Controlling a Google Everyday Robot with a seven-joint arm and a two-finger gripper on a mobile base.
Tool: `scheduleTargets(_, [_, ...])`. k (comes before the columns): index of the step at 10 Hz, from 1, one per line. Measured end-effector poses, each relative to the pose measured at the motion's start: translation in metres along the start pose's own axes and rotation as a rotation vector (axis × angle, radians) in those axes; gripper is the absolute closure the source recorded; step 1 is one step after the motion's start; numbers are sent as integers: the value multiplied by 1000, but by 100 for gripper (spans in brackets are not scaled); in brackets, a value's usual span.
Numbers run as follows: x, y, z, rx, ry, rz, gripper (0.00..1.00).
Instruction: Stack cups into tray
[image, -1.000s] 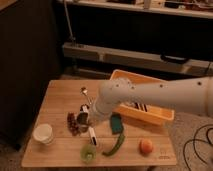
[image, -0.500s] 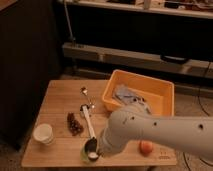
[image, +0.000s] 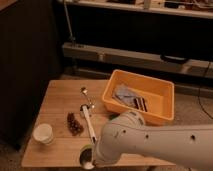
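Two cups out on the table, none in the tray yet

Gripper (image: 88, 156) is up above the near edge of the wooden table (image: 60, 95), tucked under the big white arm (image: 150, 142) and right at the light green cup (image: 84, 152). Honestly can't tell if it's grasping the cup or hanging loose. White cup (image: 43, 133) sits off to the gripper's left, well apart, and the dark brown bunch of grapes (image: 75, 123) is just behind and a bit left of it. A thin white rod (image: 88, 125) runs back from the gripper toward the metal spoon (image: 84, 91). The orange-yellow tray (image: 142, 79) is behind and to the gripper's right, with a grey cloth (image: 125, 94) lying inside.
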Motion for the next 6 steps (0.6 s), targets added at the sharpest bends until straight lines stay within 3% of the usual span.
scheduleTargets(6, [-17,4,14,-22,-35,13,100])
